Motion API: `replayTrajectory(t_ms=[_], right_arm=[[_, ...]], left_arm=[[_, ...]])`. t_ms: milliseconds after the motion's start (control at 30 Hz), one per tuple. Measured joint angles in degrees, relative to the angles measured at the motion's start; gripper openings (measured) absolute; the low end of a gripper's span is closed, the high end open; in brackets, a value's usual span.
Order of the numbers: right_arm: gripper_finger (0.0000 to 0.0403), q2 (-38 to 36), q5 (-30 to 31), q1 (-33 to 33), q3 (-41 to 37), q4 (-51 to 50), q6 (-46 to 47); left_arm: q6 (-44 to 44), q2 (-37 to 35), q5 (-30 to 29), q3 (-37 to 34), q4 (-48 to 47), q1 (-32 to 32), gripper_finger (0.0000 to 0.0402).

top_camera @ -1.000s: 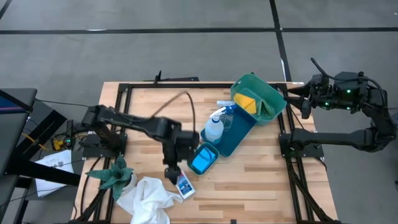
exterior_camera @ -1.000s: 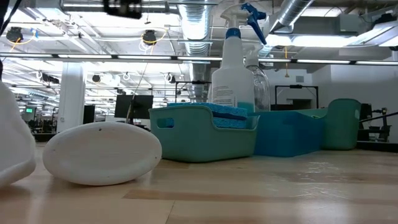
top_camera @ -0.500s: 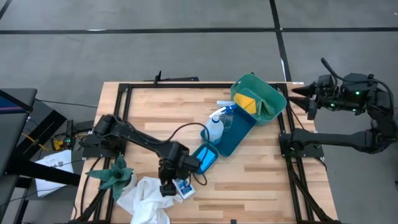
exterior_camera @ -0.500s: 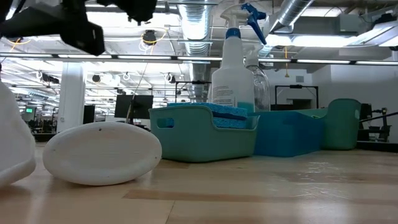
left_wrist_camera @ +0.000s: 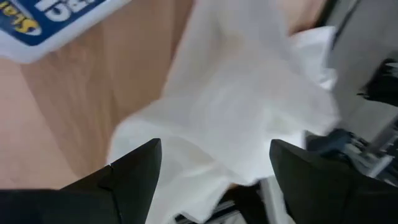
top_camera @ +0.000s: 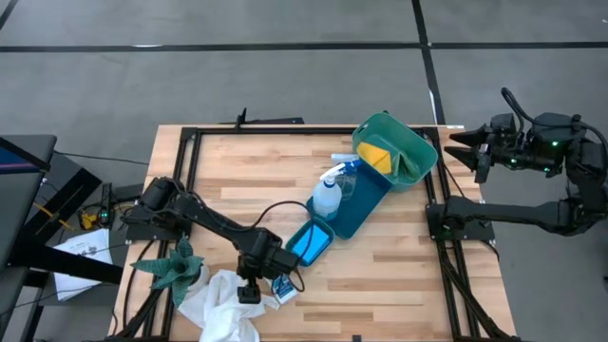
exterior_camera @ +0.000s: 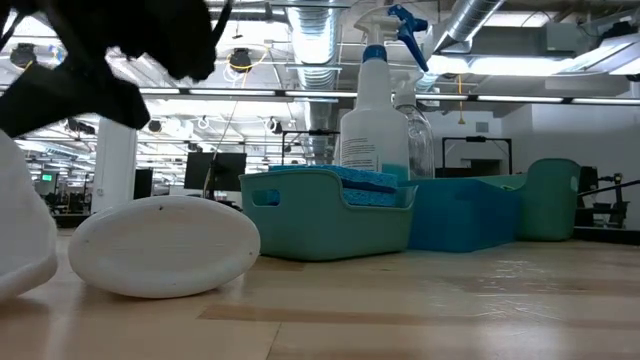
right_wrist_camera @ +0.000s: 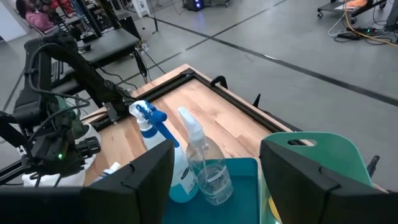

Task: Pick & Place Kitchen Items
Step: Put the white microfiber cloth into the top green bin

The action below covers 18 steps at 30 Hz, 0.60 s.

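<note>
Swinging down from its spot near the small teal bin, the left gripper [top_camera: 249, 294] has crossed the last stretch of table within a second and now hangs low over the white cloth [top_camera: 220, 302], its fingers [left_wrist_camera: 134, 171] spread wide and empty with crumpled fabric showing between them. Just beside the cloth lies the small white bottle [top_camera: 282, 286] with the blue label, on its side on the wood and untouched. That drop suggests the cloth is the next item to be picked, and the jaws look set to close on a fold of it.

Nothing else has shifted. The small teal bin [top_camera: 328, 243] holds blue sponges [top_camera: 306, 247]; the blue tray [top_camera: 366, 207] carries the spray bottle [top_camera: 327, 196] and the clear bottle [right_wrist_camera: 202, 160], and the yellow pad [top_camera: 377, 155] sits in the green tub [top_camera: 416, 149]. The spiky green plant [top_camera: 173, 265] stands near the cloth.

Off past the table's edge, the right gripper [top_camera: 465, 150] waits in the air, partly open and holding nothing.
</note>
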Motion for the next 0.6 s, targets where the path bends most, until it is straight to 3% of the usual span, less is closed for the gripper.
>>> replayTrajectory(t_ms=[600], right_arm=[[0.0228, 0.0, 0.0, 0.0, 0.0, -0.1, -0.2]], left_arm=[[0.1, 0.0, -2.1, -12.9, 13.9, -1.1, 0.0296]])
